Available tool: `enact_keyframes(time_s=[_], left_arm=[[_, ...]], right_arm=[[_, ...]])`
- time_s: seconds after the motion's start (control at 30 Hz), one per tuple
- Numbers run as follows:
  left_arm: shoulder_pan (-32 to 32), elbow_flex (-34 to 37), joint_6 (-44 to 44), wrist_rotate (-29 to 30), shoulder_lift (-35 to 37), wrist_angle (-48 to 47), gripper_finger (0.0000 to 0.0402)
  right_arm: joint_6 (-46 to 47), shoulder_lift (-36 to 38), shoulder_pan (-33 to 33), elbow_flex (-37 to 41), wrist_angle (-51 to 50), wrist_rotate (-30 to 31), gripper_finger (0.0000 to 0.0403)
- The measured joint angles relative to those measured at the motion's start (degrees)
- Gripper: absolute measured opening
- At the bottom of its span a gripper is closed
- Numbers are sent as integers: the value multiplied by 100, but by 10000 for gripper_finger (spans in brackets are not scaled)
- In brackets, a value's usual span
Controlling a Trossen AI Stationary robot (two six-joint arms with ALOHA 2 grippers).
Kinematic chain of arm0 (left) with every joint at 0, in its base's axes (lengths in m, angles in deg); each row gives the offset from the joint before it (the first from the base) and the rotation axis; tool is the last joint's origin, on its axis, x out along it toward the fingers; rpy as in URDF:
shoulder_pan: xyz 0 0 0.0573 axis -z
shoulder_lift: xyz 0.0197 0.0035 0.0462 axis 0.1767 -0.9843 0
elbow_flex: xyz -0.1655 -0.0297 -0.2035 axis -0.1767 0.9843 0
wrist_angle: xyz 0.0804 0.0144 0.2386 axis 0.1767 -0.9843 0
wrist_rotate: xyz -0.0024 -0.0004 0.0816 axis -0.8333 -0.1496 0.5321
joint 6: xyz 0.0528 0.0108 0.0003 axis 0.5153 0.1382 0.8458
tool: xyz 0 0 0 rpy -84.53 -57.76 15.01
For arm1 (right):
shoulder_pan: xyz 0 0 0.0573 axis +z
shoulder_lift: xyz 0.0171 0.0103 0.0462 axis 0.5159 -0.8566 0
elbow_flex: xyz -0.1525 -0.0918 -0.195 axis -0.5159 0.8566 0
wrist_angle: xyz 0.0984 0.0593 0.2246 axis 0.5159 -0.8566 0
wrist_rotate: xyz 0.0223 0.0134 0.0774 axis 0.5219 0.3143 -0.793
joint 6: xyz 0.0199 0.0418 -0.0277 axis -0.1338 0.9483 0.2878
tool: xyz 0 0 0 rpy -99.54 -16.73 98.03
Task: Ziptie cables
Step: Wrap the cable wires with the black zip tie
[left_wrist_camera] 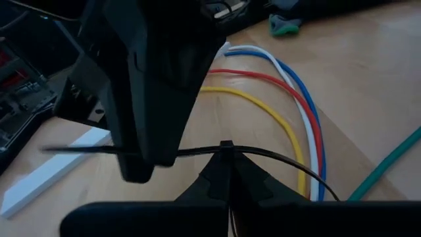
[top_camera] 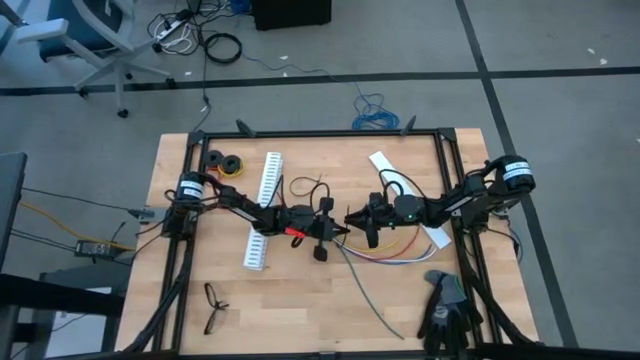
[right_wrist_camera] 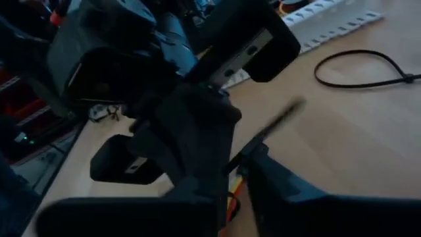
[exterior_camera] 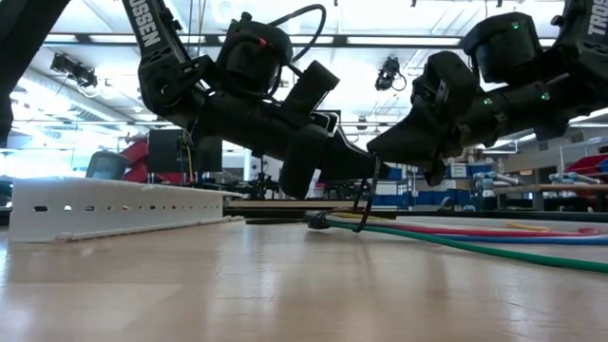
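Operator: Where do my grippers stand?

Spotter: Your two arms reach in from either side and meet nose to nose near the middle of the table. Your left gripper (top_camera: 325, 228) has its fingers pressed together, and they pinch a thin black ziptie (left_wrist_camera: 276, 155) at their very tip. Your right gripper (top_camera: 356, 218) sits just beside it, tip almost touching tip. Its fingers are nearly shut.

Operator: How does the ziptie lie?

Spotter: Seen from your left wrist, its long axis runs crosswise to your left fingers. One end passes behind the body of the right gripper, and the other end arcs away over the wood. From table height, a small dark loop hangs between the two tips, just above the surface.

Operator: And the cables?

Spotter: The cables (top_camera: 390, 255) lie flat on the table, on the right arm's side of the meeting point. Yellow, red, blue and white strands curve together like a bow, with a green one trailing toward the table's front edge. Their gathered ends come in just under the two grippers, and the sweep of the bundle lies beyond your left fingertips, under the right arm.

Operator: Which arm is nearer to them?

Spotter: Your right arm, by my judgement. The bundle runs below it, while your left holds the tie steady. A white slotted strip (top_camera: 262, 210) lies well apart, under your left arm.
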Motion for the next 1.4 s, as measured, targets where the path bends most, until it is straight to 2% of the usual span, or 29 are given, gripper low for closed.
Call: enact_keyframes(time_s=[0.07,0.33,0.7,0.93,1.13,1.3,1.4], left_arm=[[0,0,-2,-4,-2,-6,5],[4,0,-550,189,-2,-27,11],[2,2,-559,323,19,-163,91],[4,230,-487,637,653,-1315,111],[97,451,-764,639,1090,-1418,111],[172,656,-1645,616,1430,-1470,111],[247,679,-2372,459,1594,-1460,111]], right_arm=[[-118,0,1,0,18,-51,11],[-196,-1,4,0,13,-62,1],[-189,-1,8,2,-174,-92,0],[-216,-1,10,15,-210,-104,0],[-221,-1,17,15,-206,-152,0],[-239,-1,101,6,-65,-219,0],[-338,-3,148,-144,-83,-655,0]])
